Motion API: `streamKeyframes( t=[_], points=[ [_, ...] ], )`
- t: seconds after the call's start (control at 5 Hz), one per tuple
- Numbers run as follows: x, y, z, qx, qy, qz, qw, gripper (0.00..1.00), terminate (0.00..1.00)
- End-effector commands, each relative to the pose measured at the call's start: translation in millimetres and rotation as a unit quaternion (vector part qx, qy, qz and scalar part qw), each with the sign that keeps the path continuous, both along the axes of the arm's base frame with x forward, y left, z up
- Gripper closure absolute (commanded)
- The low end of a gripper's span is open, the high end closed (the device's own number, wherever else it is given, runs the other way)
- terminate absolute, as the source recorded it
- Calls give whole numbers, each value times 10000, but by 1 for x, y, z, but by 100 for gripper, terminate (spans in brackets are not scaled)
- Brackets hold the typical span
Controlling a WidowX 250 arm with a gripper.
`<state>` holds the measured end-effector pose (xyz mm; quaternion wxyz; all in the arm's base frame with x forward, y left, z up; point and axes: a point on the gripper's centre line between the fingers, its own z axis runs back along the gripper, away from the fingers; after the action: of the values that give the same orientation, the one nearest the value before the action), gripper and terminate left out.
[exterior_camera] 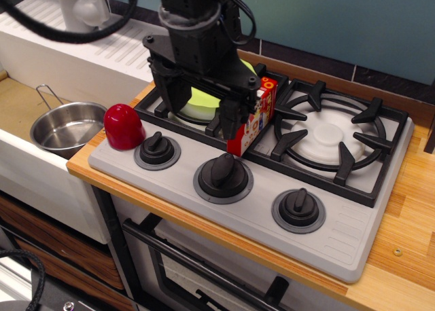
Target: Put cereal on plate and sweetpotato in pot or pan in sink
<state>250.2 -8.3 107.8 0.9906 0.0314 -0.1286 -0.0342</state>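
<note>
Cereal box stood upright between the stove burners, beside the lime-green plate. End effector hung spread over the plate, one finger near the box.

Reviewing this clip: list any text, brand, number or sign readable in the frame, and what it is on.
Nothing can be quoted with confidence.
Cereal box: yellow lettering on the red edge and small print on the white front panel, too small and blurred to read; partly hidden by the gripper.
Stove knobs: no legible markings.
Sweetpotato, pot, plate: no text visible.
</note>
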Motion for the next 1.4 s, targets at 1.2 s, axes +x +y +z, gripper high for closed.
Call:
streamKeyframes(
  t=[1.2],
  points=[
    [53,-9,-7,-226,-702,-200,9971,0,0]
  ],
)
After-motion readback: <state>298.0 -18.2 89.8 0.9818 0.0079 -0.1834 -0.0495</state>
